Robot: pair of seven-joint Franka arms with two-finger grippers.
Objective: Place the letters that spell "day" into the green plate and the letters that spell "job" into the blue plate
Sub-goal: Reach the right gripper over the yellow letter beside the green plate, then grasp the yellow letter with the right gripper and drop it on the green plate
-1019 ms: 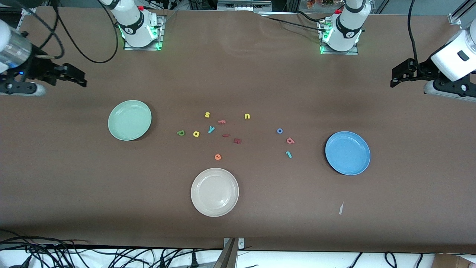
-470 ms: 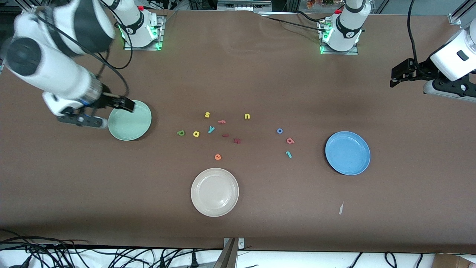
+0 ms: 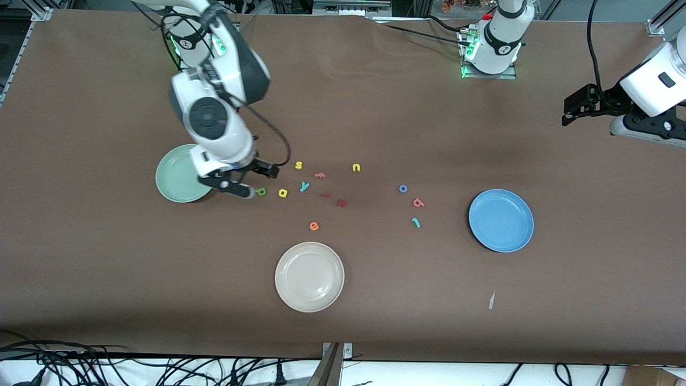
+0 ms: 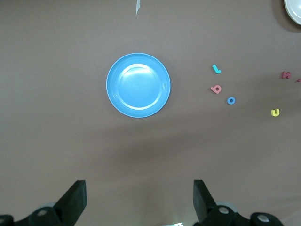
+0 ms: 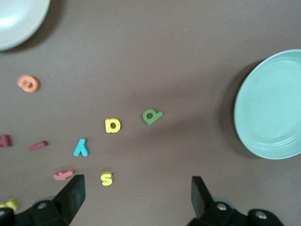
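The right gripper (image 3: 256, 182) is held wide open and empty over bare table between the green plate (image 3: 177, 182) and the dark green "d" (image 3: 261, 191); on the front view's clock the "d" lies at four o'clock, the plate at nine; yellow "a" (image 3: 283, 193) and light blue "y" (image 3: 304, 186) follow at three. The first pick for "day" is judged under way; a descent squarely over the "d" is called for. The left gripper (image 3: 576, 107) waits open and empty, high at the table's end beside the blue plate (image 3: 501, 220).

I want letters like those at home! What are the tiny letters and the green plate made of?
The tiny coloured letters look like soft matte foam: flat, dull, no shine. The round mint-green plate looks like smooth plastic, maybe melamine, with a faint sheen.
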